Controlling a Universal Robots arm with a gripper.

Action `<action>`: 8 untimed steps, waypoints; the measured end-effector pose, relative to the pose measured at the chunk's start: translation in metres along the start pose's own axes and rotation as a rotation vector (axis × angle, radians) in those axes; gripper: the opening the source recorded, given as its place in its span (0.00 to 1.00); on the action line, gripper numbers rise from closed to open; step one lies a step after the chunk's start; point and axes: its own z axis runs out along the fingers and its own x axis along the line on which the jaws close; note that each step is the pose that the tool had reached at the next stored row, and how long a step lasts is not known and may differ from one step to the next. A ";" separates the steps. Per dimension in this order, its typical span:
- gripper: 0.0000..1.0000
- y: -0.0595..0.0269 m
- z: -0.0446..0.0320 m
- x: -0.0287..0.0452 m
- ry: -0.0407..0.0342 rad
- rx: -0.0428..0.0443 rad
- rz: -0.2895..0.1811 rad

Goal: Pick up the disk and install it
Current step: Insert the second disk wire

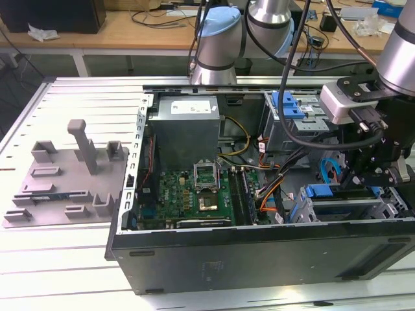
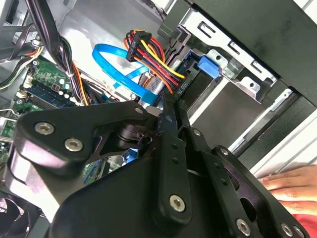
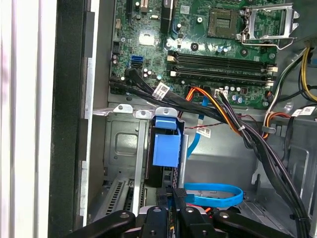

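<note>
My fingers, pressed shut w/ nothing between them, hang just above the disk in its blue carrier, which sits seated in the drive cage inside the PC case: install looks about done.

Reaching in from 12 o'clock of the exterior view: arm with grey-and-blue joints bent at the elbow, last link dropping at 2 o'clock. Black wrist at 3 o'clock, pointed downward. Gripper just below it, at 4 o'clock. In both wrist views, gripper with slim black fingers drawn together, linkages folded in.
</note>
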 end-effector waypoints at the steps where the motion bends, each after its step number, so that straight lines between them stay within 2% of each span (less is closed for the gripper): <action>1: 0.16 0.0000 0.0001 0.0000 0.0001 -0.0001 0.000; 8: 0.17 0.0011 0.0012 -0.0001 -0.0011 0.0000 0.000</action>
